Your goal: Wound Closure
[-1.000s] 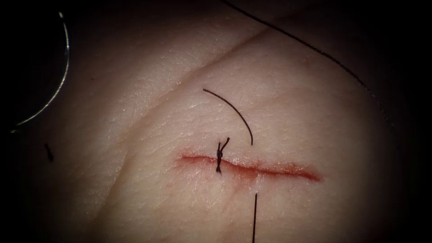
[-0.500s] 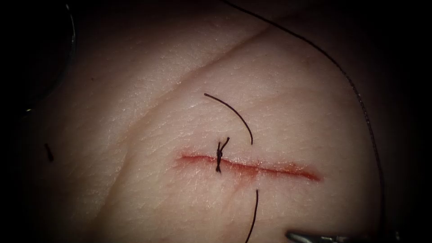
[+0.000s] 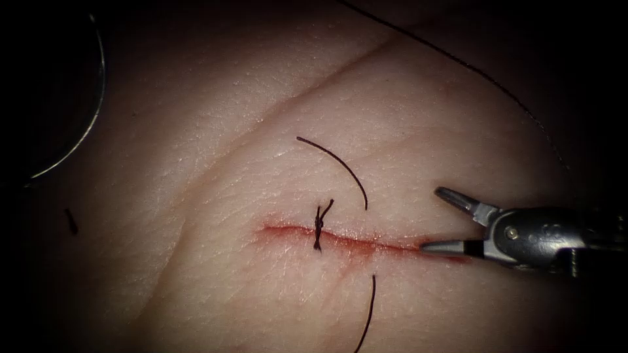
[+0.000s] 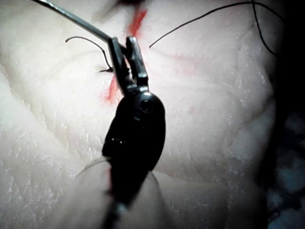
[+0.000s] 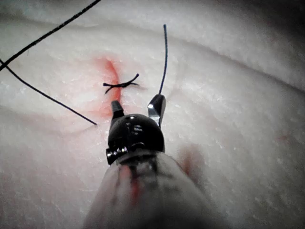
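Note:
The tissue (image 3: 216, 131) has a red cut (image 3: 366, 245) running across it, with one tied knot (image 3: 318, 225) near its left end. A thread (image 3: 340, 163) arcs above the cut and comes out again below it (image 3: 369, 307). My right tool (image 3: 430, 219) hovers over the cut's right end with its jaws open and nothing in them; its jaws (image 5: 137, 105) show just short of the knot (image 5: 120, 86). My left tool (image 4: 125, 50) is shut on the curved needle (image 4: 71, 18) near one end. The needle (image 3: 88, 124) hangs at the far left, out of the tissue.
A long thread (image 3: 458, 62) trails across the upper right of the tissue. A short cut end of thread (image 3: 70, 222) lies at the far left. A crease (image 3: 307, 88) runs diagonally above the cut.
My right tool has come in from the lower right and opened its jaws over the cut's right end. The long thread swung outward and back. The needle shifted slightly.

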